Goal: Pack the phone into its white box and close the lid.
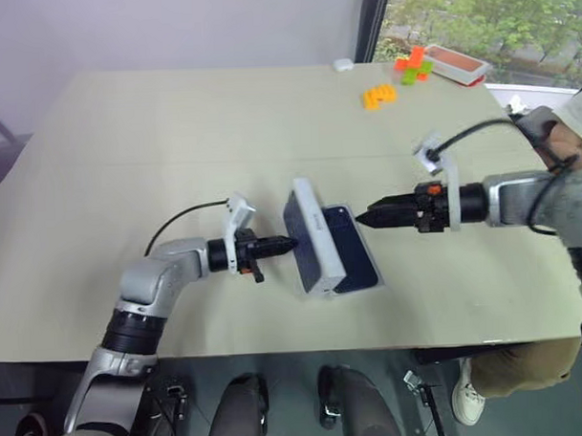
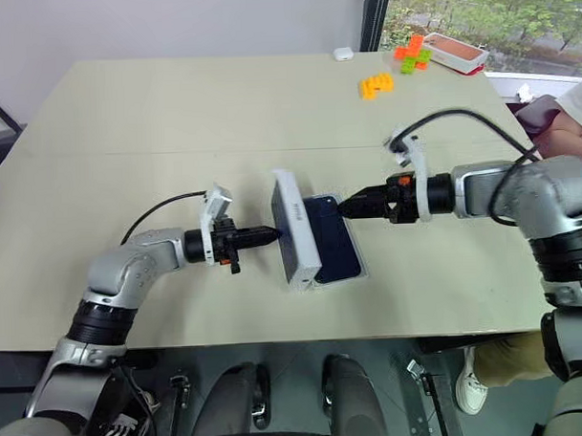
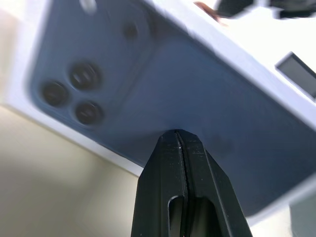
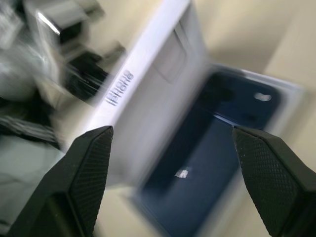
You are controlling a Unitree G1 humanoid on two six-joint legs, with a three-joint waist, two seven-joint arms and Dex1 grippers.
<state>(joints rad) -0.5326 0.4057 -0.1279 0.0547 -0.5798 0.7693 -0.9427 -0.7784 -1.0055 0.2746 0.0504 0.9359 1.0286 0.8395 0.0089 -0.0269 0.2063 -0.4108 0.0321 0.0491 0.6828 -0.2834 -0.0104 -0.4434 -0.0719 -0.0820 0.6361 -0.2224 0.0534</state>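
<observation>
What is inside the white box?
The dark blue phone lies inside the white box. The lid stands tilted over one side, hiding that part.

Your robot's arms are silver-grey with black ribbed joint rings. Each black left gripper (image 1: 280, 244) and right gripper (image 1: 365, 216) carries a white wrist camera bracket with a black cable; the right shows orange accents.
</observation>
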